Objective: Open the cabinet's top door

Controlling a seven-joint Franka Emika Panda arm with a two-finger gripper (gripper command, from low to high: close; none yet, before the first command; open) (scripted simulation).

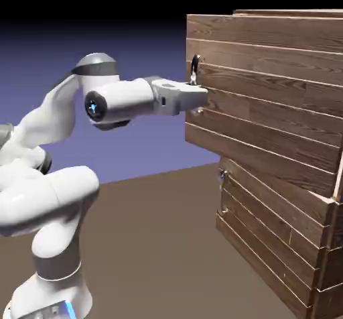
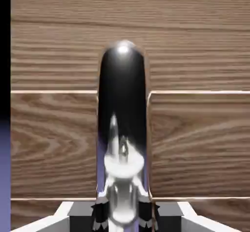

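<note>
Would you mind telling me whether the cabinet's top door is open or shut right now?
Partly open: the top door is swung out past the lower door, with the end effector shut on its handle.

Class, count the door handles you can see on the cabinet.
2. The silver bar handle on the top door, clamped by the gripper; a small handle on the lower door. Other sides are hidden.
</note>
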